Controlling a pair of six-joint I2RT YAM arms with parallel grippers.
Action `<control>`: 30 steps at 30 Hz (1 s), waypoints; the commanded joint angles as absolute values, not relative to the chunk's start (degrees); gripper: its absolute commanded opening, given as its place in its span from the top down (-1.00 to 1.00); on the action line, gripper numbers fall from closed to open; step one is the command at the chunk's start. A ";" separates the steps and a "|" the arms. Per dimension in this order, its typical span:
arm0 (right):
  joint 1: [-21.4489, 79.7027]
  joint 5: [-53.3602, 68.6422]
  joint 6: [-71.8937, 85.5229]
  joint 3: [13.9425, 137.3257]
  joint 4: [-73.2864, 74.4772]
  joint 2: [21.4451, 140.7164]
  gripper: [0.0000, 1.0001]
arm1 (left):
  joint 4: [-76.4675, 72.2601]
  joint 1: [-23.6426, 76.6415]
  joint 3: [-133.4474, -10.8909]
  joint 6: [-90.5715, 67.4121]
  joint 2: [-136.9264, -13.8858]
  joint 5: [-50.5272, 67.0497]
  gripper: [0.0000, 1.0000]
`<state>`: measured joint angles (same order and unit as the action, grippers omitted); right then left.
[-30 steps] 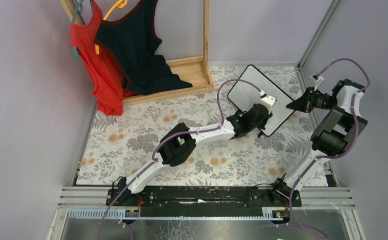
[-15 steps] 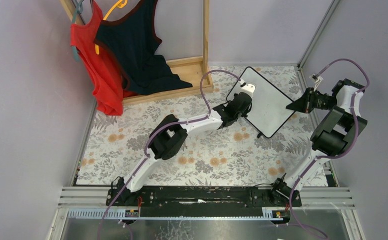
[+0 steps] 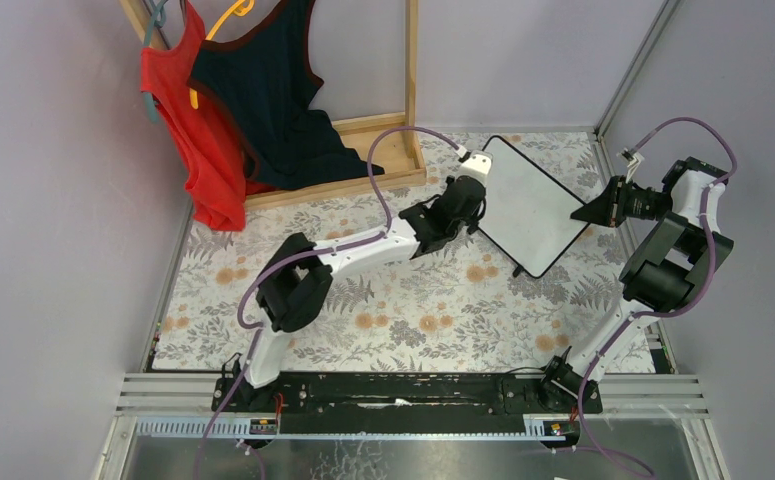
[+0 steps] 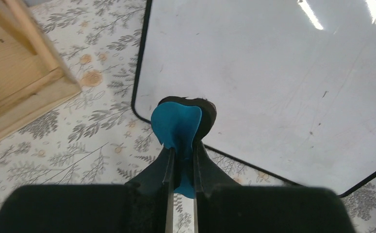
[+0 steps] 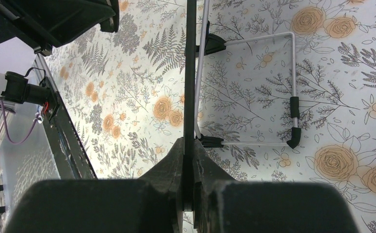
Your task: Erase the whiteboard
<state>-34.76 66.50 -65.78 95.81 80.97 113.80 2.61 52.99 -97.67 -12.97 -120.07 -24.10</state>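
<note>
— Left hand (image 4: pixel 181 153) has slid leftward across the whiteboard (image 4: pixel 273 82) to its far-left corner.
— Pinching what?
— A blue eraser (image 4: pixel 176 124). Right hand (image 5: pixel 189 145) clamps the board's right edge; it stands tilted on the floral worktop (image 3: pixel 413 320), beside the wooden rack (image 4: pixel 16 73).

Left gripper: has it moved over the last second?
Yes. In the top view the left gripper slid up-left across the whiteboard, from its middle to its far-left edge, closer to the wooden rack base.

Left arm (image 3: pixel 383 248), right arm (image 3: pixel 608 335): white links, black joints, purple cables. Left claw (image 4: pixel 182 145), right claw (image 5: pixel 189 143): black.
</note>
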 commanded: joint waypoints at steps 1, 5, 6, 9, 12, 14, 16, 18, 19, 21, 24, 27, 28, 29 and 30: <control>-33.92 63.71 -65.44 95.89 82.84 111.88 1.00 | 2.69 52.87 -93.43 -13.03 -117.15 -28.11 1.00; -33.93 63.47 -63.27 95.89 81.15 111.37 1.00 | 2.73 52.85 -90.56 -13.77 -115.42 -28.87 1.00; -33.90 63.43 -62.80 95.97 80.80 111.24 1.00 | 2.76 52.83 -89.88 -13.98 -115.12 -29.02 1.00; -33.93 63.09 -61.35 96.38 80.02 110.96 1.00 | 2.97 52.76 -87.90 -14.31 -113.74 -30.16 1.00; -33.93 62.93 -60.64 96.76 79.70 110.74 1.00 | 2.78 52.29 -85.09 -14.79 -111.92 -31.14 1.00; -33.92 62.65 -60.09 96.77 79.38 110.51 1.00 | 2.32 51.40 -82.90 -15.02 -110.39 -31.05 1.00; -33.90 62.58 -59.94 96.77 79.32 110.31 1.00 | 2.55 50.08 -81.17 -15.18 -109.01 -31.19 1.00; -33.90 62.59 -59.87 96.62 79.33 110.00 1.00 | 2.58 48.35 -79.27 -15.56 -107.38 -30.71 1.00; -33.92 62.51 -59.93 96.55 79.26 109.87 1.00 | 2.63 47.40 -77.89 -15.76 -106.70 -30.20 1.00; -33.85 62.42 -59.81 96.36 79.19 109.69 1.00 | 3.46 45.42 -76.28 -16.13 -104.84 -28.81 1.00; -33.88 62.33 -59.78 95.95 78.85 109.33 1.00 | 8.49 42.73 -76.42 -16.22 -103.23 -26.43 1.00; -33.93 62.38 -59.67 95.50 78.59 109.16 1.00 | 18.43 41.32 -79.47 -16.10 -103.17 -23.06 1.00; -33.93 62.45 -59.56 95.41 78.52 109.14 1.00 | 21.23 41.09 -80.21 -16.01 -103.10 -21.38 1.00; -33.93 62.71 -59.57 95.37 78.45 109.23 1.00 | 23.57 40.93 -80.66 -15.91 -102.98 -19.55 1.00; -33.91 62.90 -59.58 95.30 78.48 109.29 1.00 | 25.68 40.88 -80.90 -15.71 -102.93 -16.41 1.00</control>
<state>-34.50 63.51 -59.72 95.68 78.35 112.09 14.13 40.80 -78.28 -15.59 -104.40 -24.58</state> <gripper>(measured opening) 0.104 0.081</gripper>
